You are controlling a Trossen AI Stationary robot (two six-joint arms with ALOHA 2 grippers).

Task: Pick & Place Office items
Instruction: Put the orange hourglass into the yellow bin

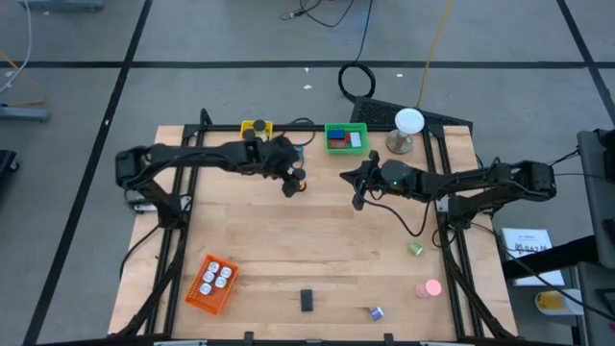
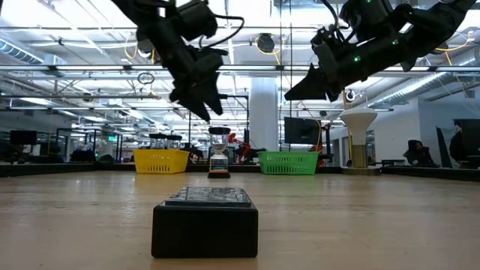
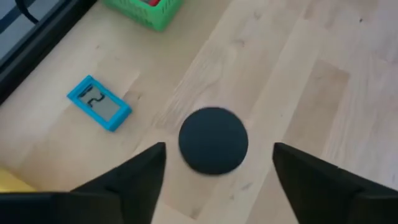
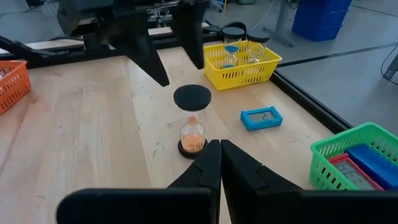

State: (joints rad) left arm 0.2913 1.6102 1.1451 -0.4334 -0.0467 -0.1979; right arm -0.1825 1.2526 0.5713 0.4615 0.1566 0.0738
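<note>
A small hourglass (image 4: 192,134) with orange sand and black end caps stands upright on its base on the wooden table (image 1: 288,250), also in the low view (image 2: 218,155). My left gripper (image 2: 208,109) hangs open just above it; in its wrist view the fingers stand on either side of the hourglass's round black top (image 3: 213,148) without touching. My right gripper (image 4: 219,152) is shut and bare, level, a little to the hourglass's right (image 1: 357,195). A blue digital timer (image 4: 262,117) lies flat nearby.
A yellow basket (image 4: 242,62) and a green basket (image 1: 346,137) stand at the far edge, beside a flared white top on a stand (image 1: 408,126). An orange basket (image 1: 211,284), a black block (image 1: 307,299), a green clip (image 1: 415,249) and a pink piece (image 1: 430,287) lie near the front.
</note>
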